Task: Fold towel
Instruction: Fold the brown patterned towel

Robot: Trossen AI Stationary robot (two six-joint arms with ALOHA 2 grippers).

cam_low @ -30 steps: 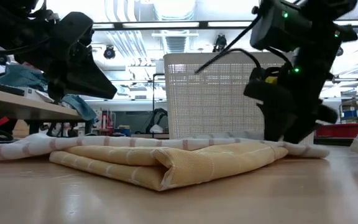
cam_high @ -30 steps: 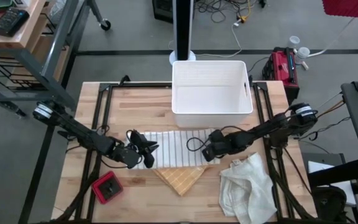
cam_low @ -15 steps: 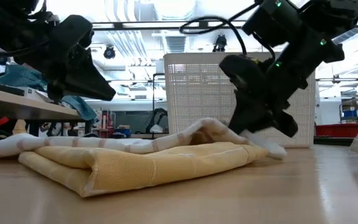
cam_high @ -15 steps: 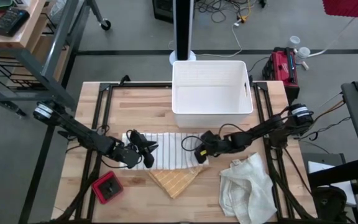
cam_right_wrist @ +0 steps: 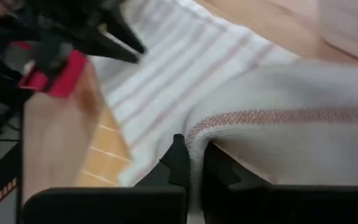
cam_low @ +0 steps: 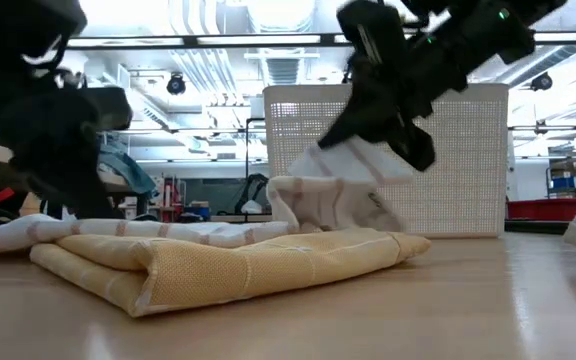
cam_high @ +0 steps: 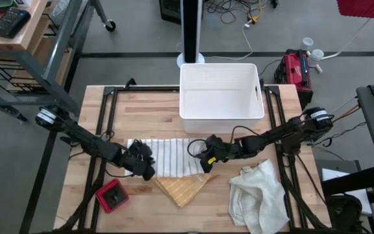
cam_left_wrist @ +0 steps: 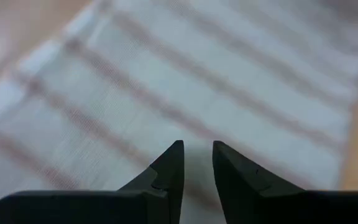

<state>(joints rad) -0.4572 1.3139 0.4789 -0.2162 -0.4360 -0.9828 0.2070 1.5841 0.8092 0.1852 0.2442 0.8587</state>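
A white towel with thin reddish stripes (cam_high: 167, 156) lies spread on the table, its near edge over a folded yellow towel (cam_high: 184, 188). My right gripper (cam_high: 205, 162) is shut on the striped towel's right end, which stands raised in the low view (cam_low: 338, 190). My left gripper (cam_high: 147, 170) points steeply down over the towel's left part (cam_left_wrist: 166, 93). Its fingertips stand a narrow gap apart with nothing between them. My right gripper pinches the striped towel's right end at the hemmed edge with the reddish band (cam_right_wrist: 229, 119) between its two fingers. It comes slanting down from the table's right side. That end is lifted clear and hangs slack below the fingers (cam_low: 353, 165); the rest lies on the table. My left gripper's fingertips (cam_left_wrist: 169, 162) are close over the towel; I cannot tell whether they touch it.
A white bin (cam_high: 221, 97) stands just behind the towels. A crumpled white cloth (cam_high: 258, 190) lies at the near right. A small red block (cam_high: 112, 197) sits at the near left. Black frame rails run along both table sides.
My right gripper has shut on the striped towel's right end, risen, levelled out and gone toward the table's left; that end is lifted and curls over while the left part stays flat. The yellow towel slid a little left. My left gripper has tipped down and sunk toward the towel.
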